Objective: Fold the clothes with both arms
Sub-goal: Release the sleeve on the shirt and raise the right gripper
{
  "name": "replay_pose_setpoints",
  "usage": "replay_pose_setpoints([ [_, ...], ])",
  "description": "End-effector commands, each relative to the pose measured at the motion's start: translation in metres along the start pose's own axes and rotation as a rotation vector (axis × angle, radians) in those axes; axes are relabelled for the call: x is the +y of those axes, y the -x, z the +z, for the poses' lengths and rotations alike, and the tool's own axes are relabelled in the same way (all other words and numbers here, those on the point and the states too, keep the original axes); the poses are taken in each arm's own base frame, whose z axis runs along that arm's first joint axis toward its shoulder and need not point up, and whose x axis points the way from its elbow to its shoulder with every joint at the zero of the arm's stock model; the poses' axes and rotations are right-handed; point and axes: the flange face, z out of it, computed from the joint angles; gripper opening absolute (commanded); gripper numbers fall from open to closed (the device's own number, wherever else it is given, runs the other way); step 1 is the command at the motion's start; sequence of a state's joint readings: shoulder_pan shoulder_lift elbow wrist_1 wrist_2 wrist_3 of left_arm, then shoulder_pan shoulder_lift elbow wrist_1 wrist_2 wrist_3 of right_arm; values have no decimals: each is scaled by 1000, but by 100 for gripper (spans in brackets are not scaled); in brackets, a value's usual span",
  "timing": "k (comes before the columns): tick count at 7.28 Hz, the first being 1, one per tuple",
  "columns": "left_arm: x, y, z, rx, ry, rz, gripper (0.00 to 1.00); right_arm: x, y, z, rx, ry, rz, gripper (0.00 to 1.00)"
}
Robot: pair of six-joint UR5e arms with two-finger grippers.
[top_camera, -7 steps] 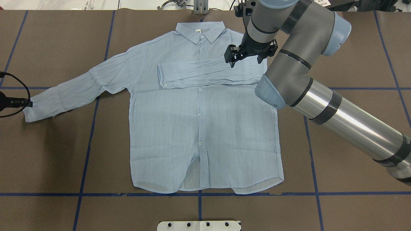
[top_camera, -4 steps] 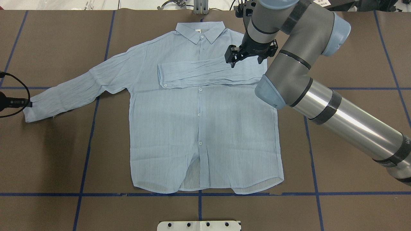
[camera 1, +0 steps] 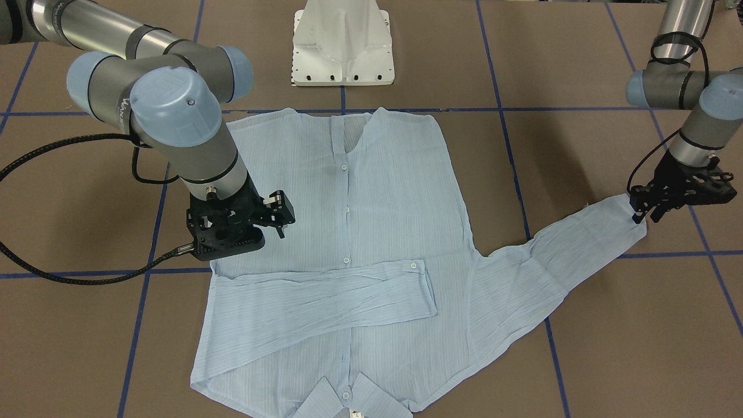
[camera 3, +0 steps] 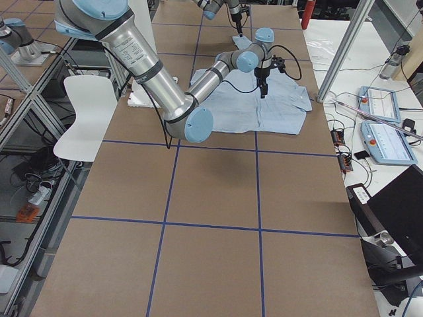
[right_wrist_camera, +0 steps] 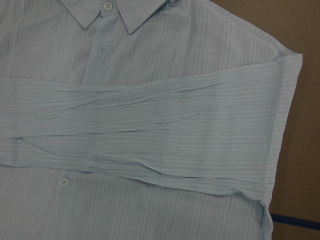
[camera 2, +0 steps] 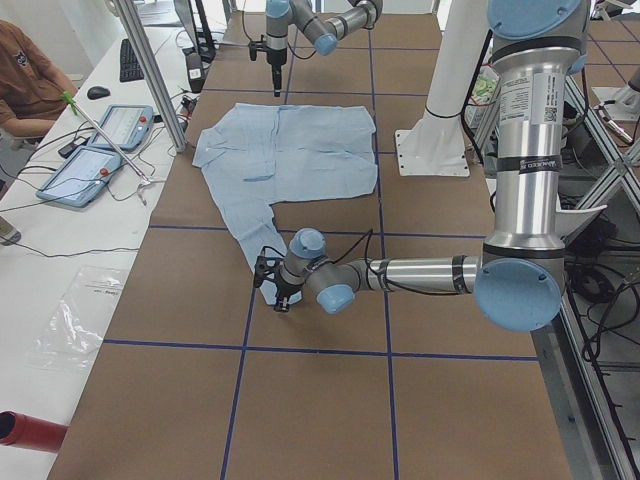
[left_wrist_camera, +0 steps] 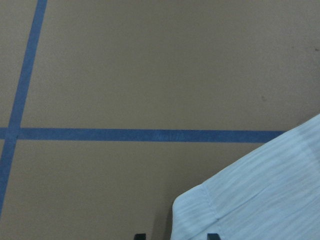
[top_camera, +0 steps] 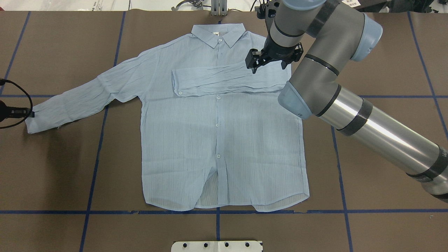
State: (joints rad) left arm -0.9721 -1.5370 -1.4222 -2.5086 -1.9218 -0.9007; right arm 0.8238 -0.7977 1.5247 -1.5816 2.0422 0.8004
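Here the light blue shirt (top_camera: 217, 147) lies flat, buttons up, on the brown table (top_camera: 52, 168), with bare surface bordering every edge and the hem just beside a blue tape line (top_camera: 385, 211). The folded sleeve (top_camera: 217, 82) crosses the chest. The left gripper (camera 1: 645, 216) is parted, its fingertips (left_wrist_camera: 140, 236) straddling the outstretched sleeve's cuff (left_wrist_camera: 240, 210). The right gripper (top_camera: 252, 67) hovers above the folded sleeve's shoulder end; its fingers are spread wide.

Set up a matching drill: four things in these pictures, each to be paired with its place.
1 folded light blue sleeve
2 outstretched light blue sleeve
3 left black gripper
4 white metal pedestal

A at a cuff
B across the chest of the shirt
C on the bare brown table
D nearest the hem

Pairs: 1-B, 2-C, 3-A, 4-D.
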Motion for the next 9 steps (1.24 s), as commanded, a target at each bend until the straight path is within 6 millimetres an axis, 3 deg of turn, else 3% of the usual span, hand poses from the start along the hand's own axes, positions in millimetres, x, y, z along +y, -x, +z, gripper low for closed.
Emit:
replay_pose_setpoints([
  [1, 0, -2, 0, 3, 2, 0, 47, 0, -1, 1, 2, -1, -1, 100],
  [3, 2, -7, 3, 6, 9, 7, 44, 0, -2, 1, 3, 0, 0, 100],
  [6, 1, -13, -2, 18, 6, 11, 31, 0, -2, -1, 3, -4, 0, 100],
  [9, -3, -26, -13, 50, 7, 20, 30, 3, -10, 5, 8, 4, 4, 100],
])
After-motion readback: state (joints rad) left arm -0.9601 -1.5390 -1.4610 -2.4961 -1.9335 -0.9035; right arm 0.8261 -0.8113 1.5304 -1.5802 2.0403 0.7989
